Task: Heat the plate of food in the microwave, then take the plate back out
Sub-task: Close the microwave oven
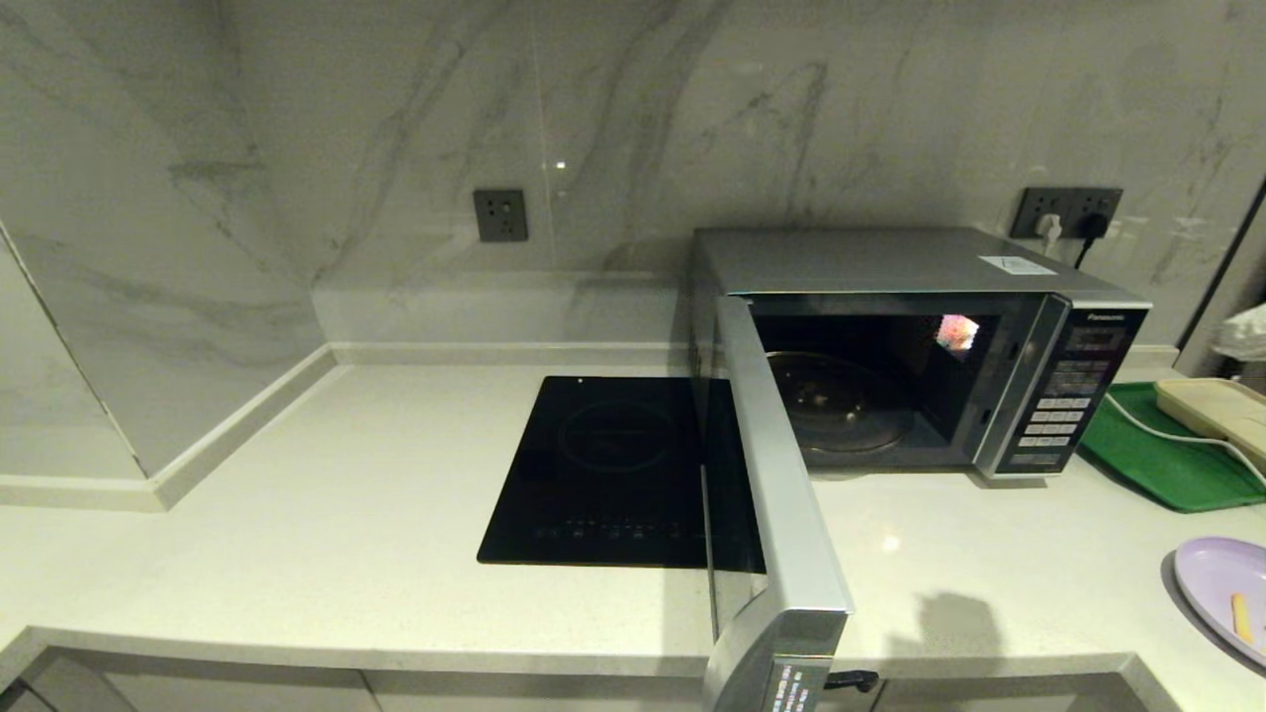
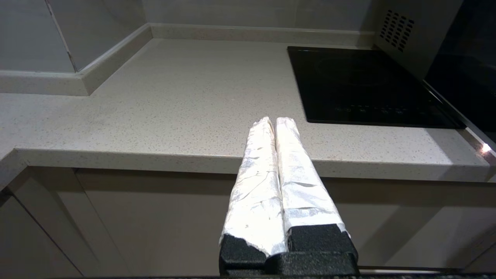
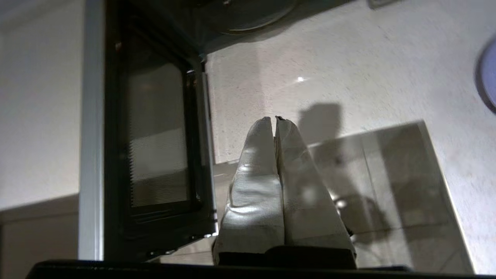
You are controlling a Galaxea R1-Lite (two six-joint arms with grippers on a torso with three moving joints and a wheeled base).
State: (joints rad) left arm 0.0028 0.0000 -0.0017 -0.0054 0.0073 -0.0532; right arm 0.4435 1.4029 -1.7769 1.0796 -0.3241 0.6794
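The left gripper (image 2: 275, 121), fingers pressed together, hangs before the counter edge left of the induction cooktop (image 1: 613, 473). The microwave (image 1: 920, 346) faces forward, its door (image 1: 776, 494) swung wide. The right gripper (image 3: 274, 119), also closed, hovers beside that door; the plate of food (image 1: 1226, 593), seemingly untouched, lies well right
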